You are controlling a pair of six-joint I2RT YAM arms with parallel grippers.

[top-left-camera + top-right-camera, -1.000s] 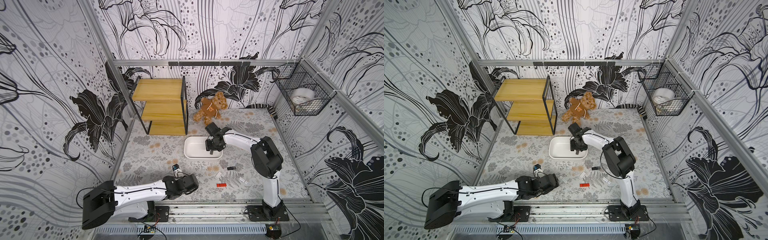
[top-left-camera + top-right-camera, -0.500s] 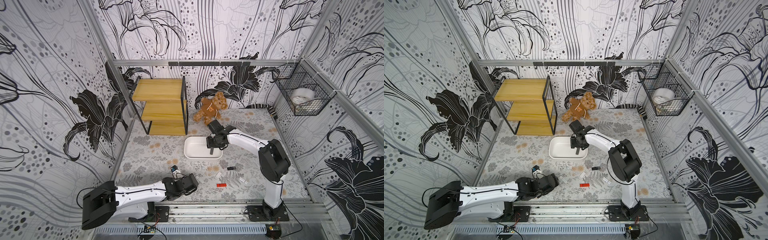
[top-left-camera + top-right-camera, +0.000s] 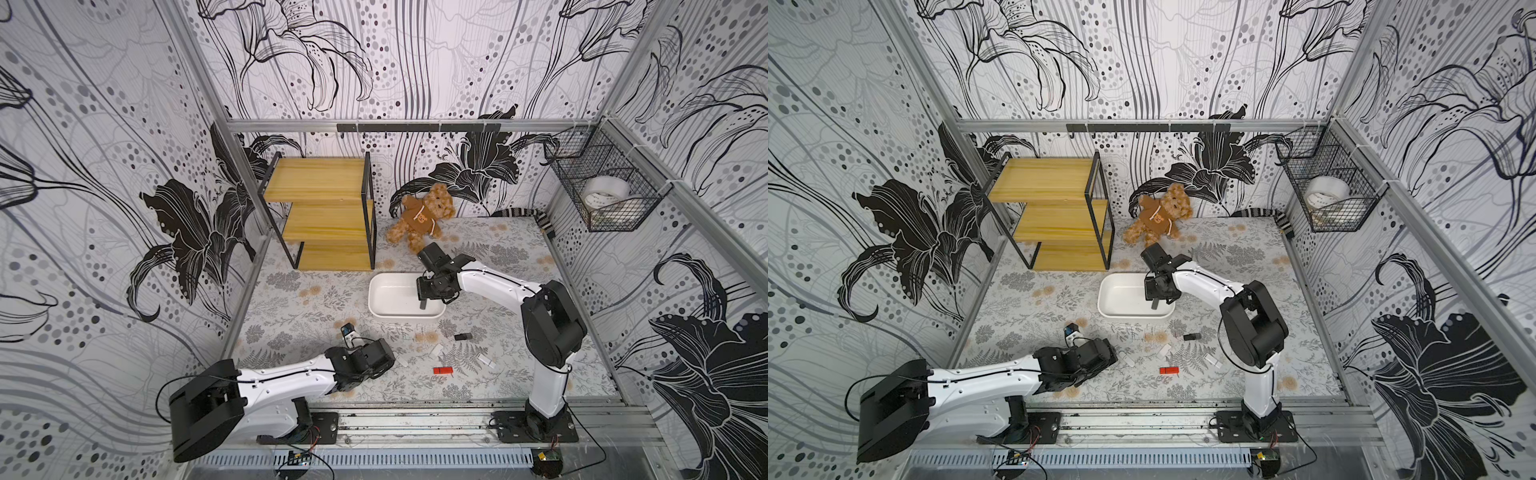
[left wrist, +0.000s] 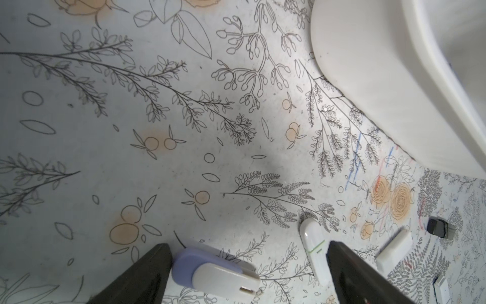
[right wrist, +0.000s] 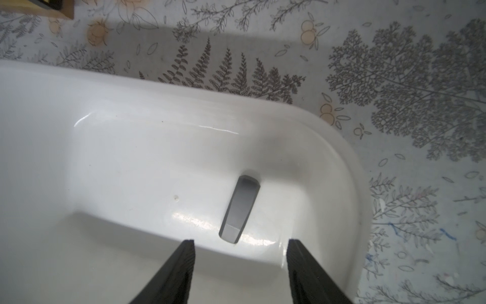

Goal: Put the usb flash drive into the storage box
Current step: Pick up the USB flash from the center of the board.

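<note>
— Where is the usb flash drive (image 5: 239, 209) found?

— It is seen lying flat on the floor of the storage box (image 3: 395, 314), close to a rounded corner and touched by nothing. In both top views the box is set mid-bench, with a teddy bear (image 3: 422, 216) at its 12 o'clock.

— How is the right tool placed?

— The right tool (image 5: 241, 240) is hung over the box's 3 o'clock end. Its jaws are parted partway and nothing is gripped; the grey drive is seen beneath the gap.

— And the left tool?

— The left tool (image 4: 247, 244) is held low over the bench (image 4: 131, 158), at the box's 7 o'clock, with its jaws spread wide and nothing clamped. A lavender-and-white drive (image 4: 210, 273) is seen lying on the bench between the fingers, just beside one of them. A white drive with a green stripe (image 4: 314, 247) is seen just beside the other.

— What else is noted?

— A red drive (image 3: 443, 370) is seen on the bench at the box's 5 o'clock, well apart from it.
</note>
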